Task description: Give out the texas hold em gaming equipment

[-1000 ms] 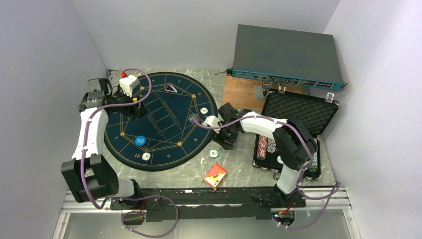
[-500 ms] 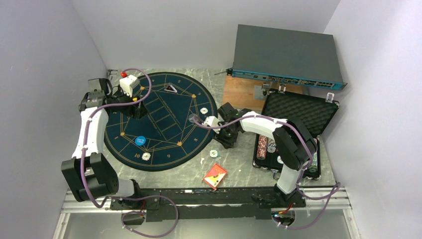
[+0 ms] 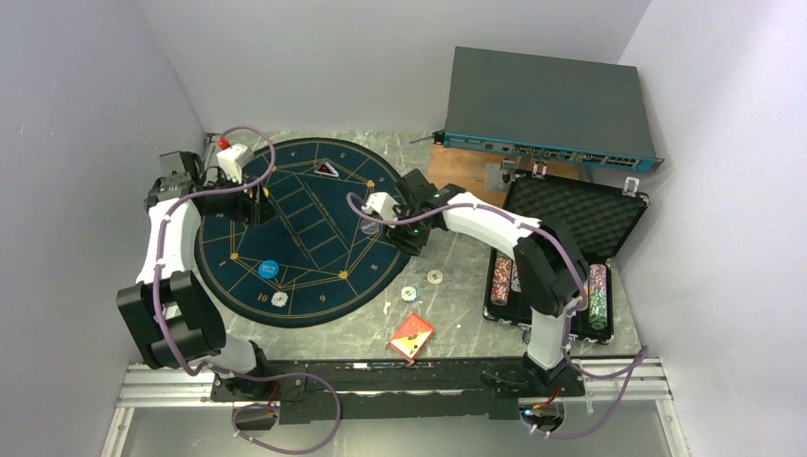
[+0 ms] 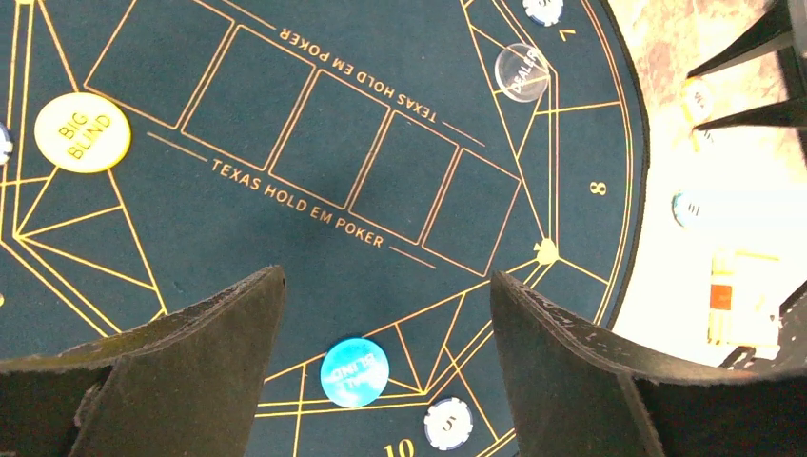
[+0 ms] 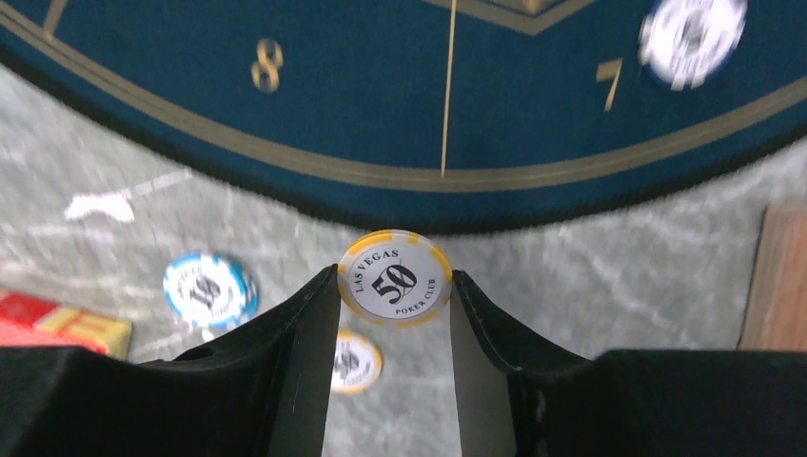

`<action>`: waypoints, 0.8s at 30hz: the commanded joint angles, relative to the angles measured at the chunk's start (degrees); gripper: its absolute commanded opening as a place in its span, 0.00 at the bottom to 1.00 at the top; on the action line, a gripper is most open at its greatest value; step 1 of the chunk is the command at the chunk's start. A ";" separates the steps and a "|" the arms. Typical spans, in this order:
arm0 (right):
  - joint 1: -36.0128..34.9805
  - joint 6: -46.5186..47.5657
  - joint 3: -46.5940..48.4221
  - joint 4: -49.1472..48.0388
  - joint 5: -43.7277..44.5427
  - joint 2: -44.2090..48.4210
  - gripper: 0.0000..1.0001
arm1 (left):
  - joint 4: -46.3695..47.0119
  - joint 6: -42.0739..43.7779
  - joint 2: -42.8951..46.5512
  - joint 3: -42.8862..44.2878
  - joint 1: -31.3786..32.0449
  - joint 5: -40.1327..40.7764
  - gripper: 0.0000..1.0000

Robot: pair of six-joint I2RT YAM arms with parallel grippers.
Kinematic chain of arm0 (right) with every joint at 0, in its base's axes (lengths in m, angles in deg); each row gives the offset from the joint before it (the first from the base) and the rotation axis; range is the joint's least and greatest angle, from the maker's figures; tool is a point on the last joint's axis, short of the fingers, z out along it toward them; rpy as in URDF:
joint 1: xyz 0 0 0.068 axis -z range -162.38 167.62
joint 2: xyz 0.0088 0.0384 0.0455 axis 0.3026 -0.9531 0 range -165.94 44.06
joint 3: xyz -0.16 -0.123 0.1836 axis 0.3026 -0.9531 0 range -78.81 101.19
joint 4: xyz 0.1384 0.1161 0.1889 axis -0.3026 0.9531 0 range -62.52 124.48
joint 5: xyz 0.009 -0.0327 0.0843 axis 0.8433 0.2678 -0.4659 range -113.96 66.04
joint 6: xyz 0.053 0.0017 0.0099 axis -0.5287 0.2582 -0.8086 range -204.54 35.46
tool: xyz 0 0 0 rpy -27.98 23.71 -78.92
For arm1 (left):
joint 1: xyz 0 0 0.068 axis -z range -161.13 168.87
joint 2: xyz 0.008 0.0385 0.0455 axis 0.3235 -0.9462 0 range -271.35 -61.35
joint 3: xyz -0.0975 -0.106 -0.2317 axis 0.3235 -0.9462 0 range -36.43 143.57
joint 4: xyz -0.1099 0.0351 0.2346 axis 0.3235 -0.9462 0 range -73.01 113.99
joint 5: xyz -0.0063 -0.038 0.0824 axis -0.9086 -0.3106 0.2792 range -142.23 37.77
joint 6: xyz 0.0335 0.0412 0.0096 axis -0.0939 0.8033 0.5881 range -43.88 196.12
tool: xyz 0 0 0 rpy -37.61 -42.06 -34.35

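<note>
My right gripper (image 5: 395, 288) is shut on a yellow-rimmed "50" poker chip (image 5: 395, 271), held face up by its rim above the table just off the navy mat's (image 5: 381, 95) right edge; from above it is at the mat's rim (image 3: 416, 233). Below it lie a blue-rimmed chip (image 5: 208, 289) and a second yellow-rimmed chip (image 5: 356, 362). Another chip (image 5: 692, 30) sits by the "7". My left gripper (image 4: 385, 278) is open and empty above the mat (image 3: 252, 208). It sees the yellow disc (image 4: 82, 132), blue disc (image 4: 354, 372), a white "5" chip (image 4: 448, 424) and a clear dealer disc (image 4: 522, 71).
Red-backed cards (image 3: 411, 335) lie near the table's front edge. The open black case (image 3: 571, 214) at right holds rows of chips (image 3: 501, 276). A grey box (image 3: 547, 105) stands behind it on a wooden board (image 3: 457, 176).
My right gripper has moved up and left from the bare table to the mat's right edge with the chip in it. A yellow-rimmed chip now shows where it was. My left gripper drew back slightly.
</note>
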 commanded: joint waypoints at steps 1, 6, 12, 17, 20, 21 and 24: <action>-4.31 -2.43 8.98 -0.83 -1.49 -5.85 0.05 | 2.12 -3.68 -0.75 3.34 -3.22 -4.57 0.84; -8.70 -2.67 20.05 0.83 -1.30 -14.28 0.06 | 4.43 -5.46 0.22 2.08 -5.64 -4.39 0.85; -11.79 -0.30 31.09 4.50 0.81 -22.71 0.08 | 3.82 -5.41 -0.09 2.21 -7.61 -5.90 0.85; -13.95 0.45 33.23 5.56 1.26 -25.07 0.32 | 3.79 -5.28 -0.03 1.73 -7.88 -6.02 0.85; -13.60 -0.08 32.48 5.62 1.12 -23.04 0.78 | 3.35 -4.83 0.44 1.23 -7.89 -5.84 0.87; -13.23 -0.31 31.32 5.34 1.03 -21.44 0.88 | 3.25 -4.72 0.70 0.90 -7.90 -5.76 0.87; -11.81 -0.54 26.48 4.88 0.51 -14.65 0.97 | 3.28 -4.46 1.70 0.08 -7.90 -5.79 0.88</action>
